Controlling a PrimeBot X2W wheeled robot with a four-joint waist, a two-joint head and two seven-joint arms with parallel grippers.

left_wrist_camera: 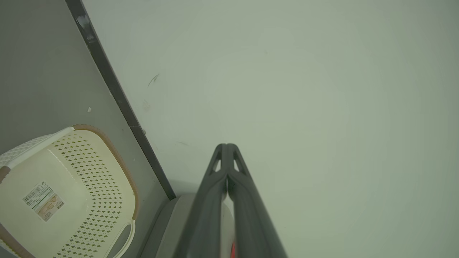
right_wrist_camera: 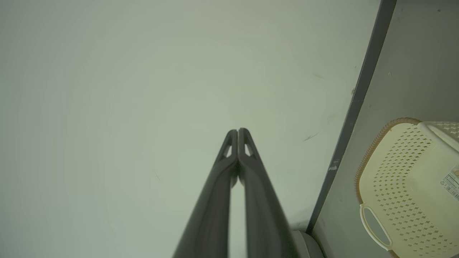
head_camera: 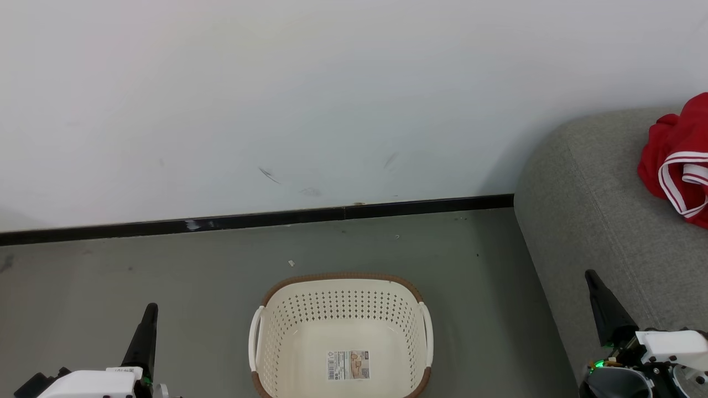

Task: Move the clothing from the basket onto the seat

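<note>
**A:** Any writing?

**B:** One sticker [head_camera: 348, 365], flat on the bottom of the basket [head_camera: 343, 298]. It has a barcode strip on one side and a small picture next to it. The print is too small to read.

**A:** Counts?

**B:** One basket with two white handles [head_camera: 255, 337] and a brown rim. One sticker. One heap of red clothing [head_camera: 677, 160] with white stripe trim; I can't count the garments in it. One grey sofa [head_camera: 597, 221]. Two grippers, two dark fingers each.

**A:** Gripper state?

**B:** Left gripper [left_wrist_camera: 226, 147]: tips touching, a thin gap lower down, nothing between them. Right gripper [right_wrist_camera: 237, 132]: tips together, a thin gap lower down, nothing held.

**A:** Where's the basket relative to them?

**B:** On the floor [head_camera: 110, 265] between the two grippers. It's to the right of the left gripper and to the left of the right one, apart from both. Each wrist view catches it off to the side, with the perforated wall and both handles showing. Inside is bare plastic plus the sticker.

**A:** And the clothing?

**B:** On the sofa, well ahead of the right gripper's tip and off to its right, cut by the frame edge. It's far from the left gripper, with the basket in between.

**A:** Right gripper and the sofa?

**B:** In the head view its fingers overlap the sofa's near edge. I can't tell if they touch.

**A:** What are the fingers pointing at?

**B:** Both point at the pale wall [head_camera: 276, 83] above a black baseboard [head_camera: 249, 221].
</note>
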